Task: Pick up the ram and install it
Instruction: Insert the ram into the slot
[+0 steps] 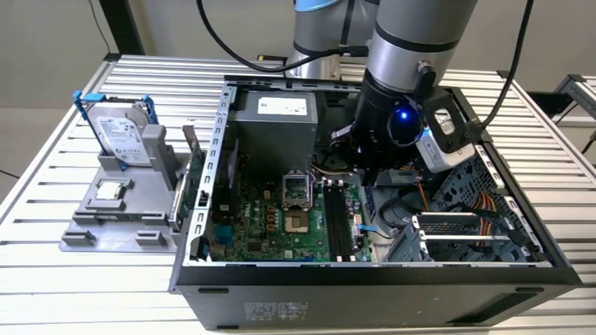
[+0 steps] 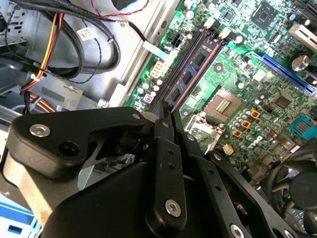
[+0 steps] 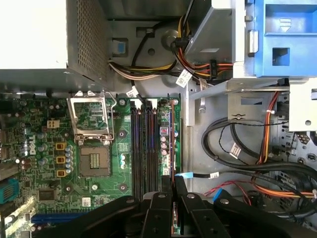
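A slatted metal worktop [image 1: 112, 293] carries an open computer case [image 1: 373, 279] lying on its side, its green motherboard [image 1: 270, 223] facing up, as the robot arm reaches down into the chassis. The tool [image 3: 174, 191] hangs low over the bank of memory slots [image 3: 143, 148], its black fingers [image 3: 161, 213] drawn together on the ram [image 3: 173, 144], a thin dark stick seen edge-on that runs out from between the fingertips along the slot nearest the drive-bay side. In the second wrist view the same stick [image 2: 190, 64] stretches away from the tool [image 2: 166, 121] its orange edge showing and black slots on one side only; whether it is fully seated cannot be told. Beside the tool, toward the board's centre, sits the open processor socket [image 3: 91, 136] with its metal frame. On the tool's other side lie bundles of black, yellow and red cables [image 3: 247, 148] and a blue drive bracket [image 3: 290, 37]. Beyond the tool's tips stands the grey power supply [image 1: 275, 122]. Well clear of the tool, outside the case on the exterior view's left, a grey stand [image 1: 116, 216] holds a silver hard drive [image 1: 121, 136] in a blue frame
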Robot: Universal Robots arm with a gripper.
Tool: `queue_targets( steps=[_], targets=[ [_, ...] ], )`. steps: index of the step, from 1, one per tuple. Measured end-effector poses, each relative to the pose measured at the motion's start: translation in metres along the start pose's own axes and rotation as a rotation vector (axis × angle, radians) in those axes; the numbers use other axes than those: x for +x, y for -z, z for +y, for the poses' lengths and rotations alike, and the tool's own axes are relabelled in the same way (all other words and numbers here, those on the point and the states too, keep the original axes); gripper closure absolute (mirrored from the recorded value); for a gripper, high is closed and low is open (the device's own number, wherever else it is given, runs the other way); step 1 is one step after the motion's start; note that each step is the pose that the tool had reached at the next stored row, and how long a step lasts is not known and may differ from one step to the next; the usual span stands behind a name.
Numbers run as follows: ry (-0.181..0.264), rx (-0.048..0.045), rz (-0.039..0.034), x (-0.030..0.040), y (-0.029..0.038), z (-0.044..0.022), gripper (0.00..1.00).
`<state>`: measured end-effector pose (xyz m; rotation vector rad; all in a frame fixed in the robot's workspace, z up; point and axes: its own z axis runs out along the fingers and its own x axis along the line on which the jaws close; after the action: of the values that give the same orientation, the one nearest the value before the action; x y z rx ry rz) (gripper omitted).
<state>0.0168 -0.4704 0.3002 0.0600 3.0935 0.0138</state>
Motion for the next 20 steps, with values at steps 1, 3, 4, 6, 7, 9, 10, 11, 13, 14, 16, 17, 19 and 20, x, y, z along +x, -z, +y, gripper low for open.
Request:
queue_targets(
  steps=[1,3,4,6,7,9,10,11,13,14,16,17,19,20],
  targets=[
    [0.0,-0.0001,0.0,0.0,-0.0004,0.0,1.0],
    [0.0,-0.0002,-0.0004,0.0001,-0.0018,0.0,1.0],
    [0.0,0.0,-0.0009,0.0001,-0.0032,0.0,1.0],
    [0.0,-0.0001,-0.0028,0.0003,-0.0066,-0.0001,1.0],
    [0.0,-0.0002,-0.003,0.0003,-0.0075,-0.0001,1.0],
    [0.0,-0.0001,-0.0035,0.0004,-0.0094,-0.0001,1.0],
    [0.0,-0.0001,-0.0043,0.0005,-0.0106,-0.0001,1.0],
    [0.0,-0.0002,-0.0046,0.0005,-0.0114,-0.0001,1.0],
    [0.0,-0.0002,-0.0061,0.0007,-0.0139,-0.0002,1.0],
    [0.0,-0.0002,-0.0073,0.0007,-0.0157,-0.0002,1.0],
    [0.0,-0.0004,-0.009,0.0009,-0.0192,-0.0002,1.0],
    [0.0,-0.0004,-0.0096,0.0009,-0.0208,-0.0002,1.0],
    [0.003,-0.0006,-0.0102,0.0011,-0.024,-0.0003,1.0],
    [0.004,-0.0006,-0.0104,0.0012,-0.0254,-0.0003,1.0]
  ],
)
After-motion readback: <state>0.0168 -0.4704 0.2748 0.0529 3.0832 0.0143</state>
